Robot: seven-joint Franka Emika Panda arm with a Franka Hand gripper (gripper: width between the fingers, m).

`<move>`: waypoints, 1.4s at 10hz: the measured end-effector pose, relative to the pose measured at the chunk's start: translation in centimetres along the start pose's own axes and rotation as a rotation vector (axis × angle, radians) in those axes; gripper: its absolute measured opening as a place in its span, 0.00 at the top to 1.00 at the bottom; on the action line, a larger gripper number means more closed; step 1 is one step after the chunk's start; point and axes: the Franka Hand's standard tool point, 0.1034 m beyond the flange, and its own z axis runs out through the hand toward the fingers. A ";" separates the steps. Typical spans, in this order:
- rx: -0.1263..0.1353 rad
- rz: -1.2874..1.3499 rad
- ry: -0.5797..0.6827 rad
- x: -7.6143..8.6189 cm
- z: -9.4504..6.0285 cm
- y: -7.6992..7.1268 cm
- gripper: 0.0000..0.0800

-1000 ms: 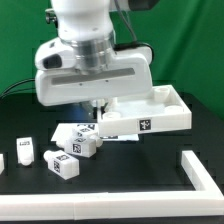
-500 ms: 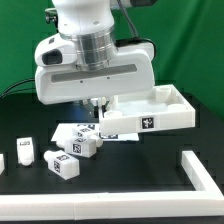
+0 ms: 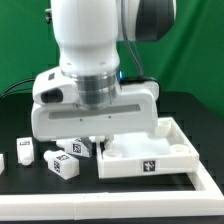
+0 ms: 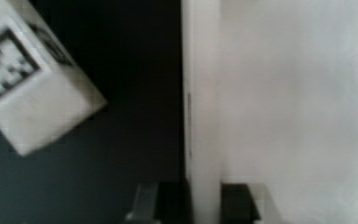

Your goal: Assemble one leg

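Note:
My gripper (image 3: 97, 142) is a little above the table, its jaws standing on either side of the raised rim of the large white square panel (image 3: 150, 160) and shut on it. In the wrist view the gripper (image 4: 195, 203) shows dark fingers (image 4: 242, 202) around the rim's edge, with the panel (image 4: 291, 100) to one side. Three white tagged legs lie on the black table at the exterior view's left: one leg (image 3: 25, 153), a second (image 3: 63, 165), and a third (image 3: 78, 149) close to the gripper. One leg (image 4: 25, 85) shows in the wrist view, apart from the fingers.
A white L-shaped rail (image 3: 207, 182) runs along the front at the exterior view's right, just beyond the panel's corner. Another white piece (image 3: 2, 160) is cut off at the exterior view's left edge. The arm's body hides the table behind it.
The arm has moved forward and down, and the square panel has come with it toward the front, closer to the L-shaped rail. The legs have stayed put.

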 end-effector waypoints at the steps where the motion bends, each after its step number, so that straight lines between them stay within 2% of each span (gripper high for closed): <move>1: -0.009 -0.031 0.044 0.4 0.1 0.1 0.93; 6: -0.009 -0.011 0.035 0.3 0.6 0.2 0.93; 8: -0.008 0.115 0.010 1.8 1.2 0.6 0.93; 11: -0.034 0.127 0.007 2.7 2.1 0.1 0.93; 14: -0.059 0.122 0.015 3.4 1.9 0.1 0.93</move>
